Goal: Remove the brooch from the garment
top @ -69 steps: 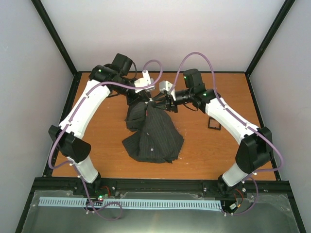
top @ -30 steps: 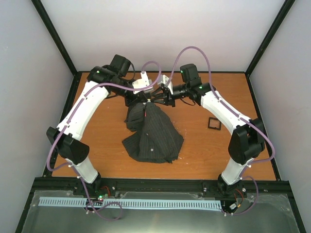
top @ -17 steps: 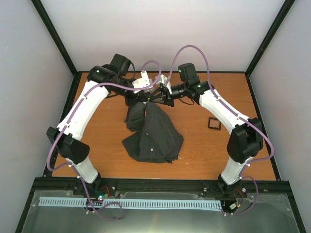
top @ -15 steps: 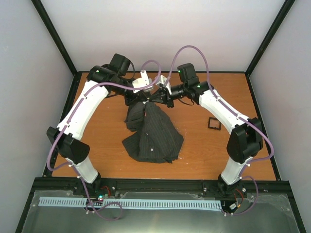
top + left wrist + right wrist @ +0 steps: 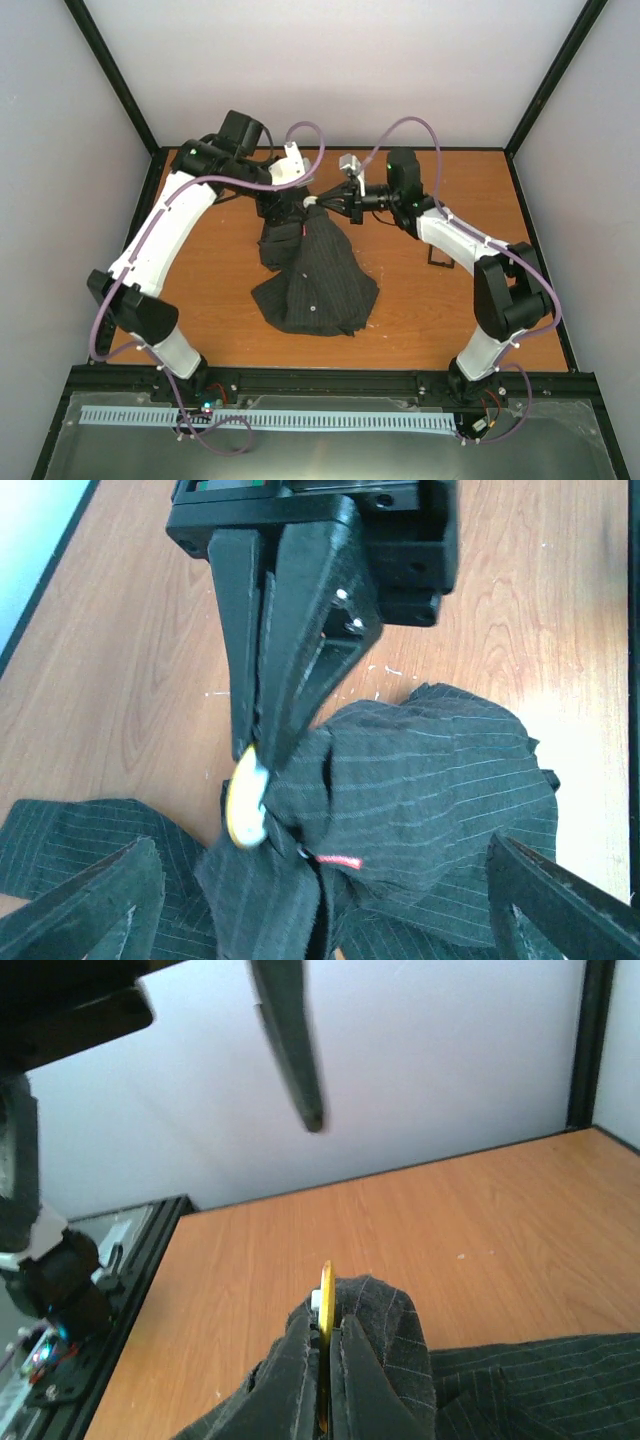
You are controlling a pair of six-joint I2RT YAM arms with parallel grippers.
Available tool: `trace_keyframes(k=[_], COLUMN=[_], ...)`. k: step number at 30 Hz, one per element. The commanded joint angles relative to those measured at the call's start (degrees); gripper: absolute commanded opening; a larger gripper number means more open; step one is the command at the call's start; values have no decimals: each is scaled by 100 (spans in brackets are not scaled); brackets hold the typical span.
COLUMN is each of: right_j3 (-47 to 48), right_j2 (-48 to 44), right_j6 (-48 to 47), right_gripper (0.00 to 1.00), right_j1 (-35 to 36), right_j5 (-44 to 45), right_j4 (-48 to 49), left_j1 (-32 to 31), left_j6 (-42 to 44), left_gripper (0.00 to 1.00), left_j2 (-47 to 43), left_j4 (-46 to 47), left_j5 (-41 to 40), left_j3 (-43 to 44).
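Observation:
The garment (image 5: 315, 275) is a dark pinstriped shirt heaped on the wooden table, its top fold lifted. The brooch (image 5: 247, 798), a small yellow disc with a white back, sits on that fold. My right gripper (image 5: 325, 1345) is shut on the brooch (image 5: 325, 1300) and the cloth around it. It shows in the left wrist view as two black fingers (image 5: 285, 630) reaching down from the top. In the top view the right gripper (image 5: 325, 203) meets the brooch (image 5: 311, 201) at the garment's peak. My left gripper (image 5: 322, 845) hangs open just above the cloth, holding nothing.
A small black square tray (image 5: 436, 262) lies on the table under the right forearm. One finger (image 5: 295, 1050) of the left gripper hangs above the right one. A red tag (image 5: 338, 861) shows on the cloth. Black frame rails border the table.
My left gripper has opened, let go of the garment and drawn back a little. The right wrist has turned and has just closed on the brooch at the garment's peak.

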Motion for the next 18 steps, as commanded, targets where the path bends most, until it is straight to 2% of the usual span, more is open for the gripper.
trace_keyframes(k=[1, 3, 6, 9, 12, 18], right_j3=[-847, -1264, -1704, -1880, -1864, -1581], right_j2=[-375, -376, -314, -107, -124, -258], right_j6=[2961, 4191, 5336, 6344, 6508, 6737], right_gripper=[3, 3, 3, 3, 3, 3], right_j1=[-94, -110, -113, -113, -40, -3], right_j5=[9, 271, 607, 923, 1021, 1074], right_j4=[4329, 5873, 7555, 9064, 9204, 9201], left_j1=[112, 189, 367, 394, 394, 403], left_j6=[-240, -439, -1072, -1285, -1445, -1673], left_gripper=[88, 86, 83, 84, 84, 79], left_j2=[-734, -903, -1209, -1681, -1855, -1596], left_j4=[796, 1077, 1588, 2143, 2378, 2017], left_j5=[477, 665, 1047, 1506, 1813, 2472], left_j3=[-517, -731, -1156, -1831, -2100, -1919])
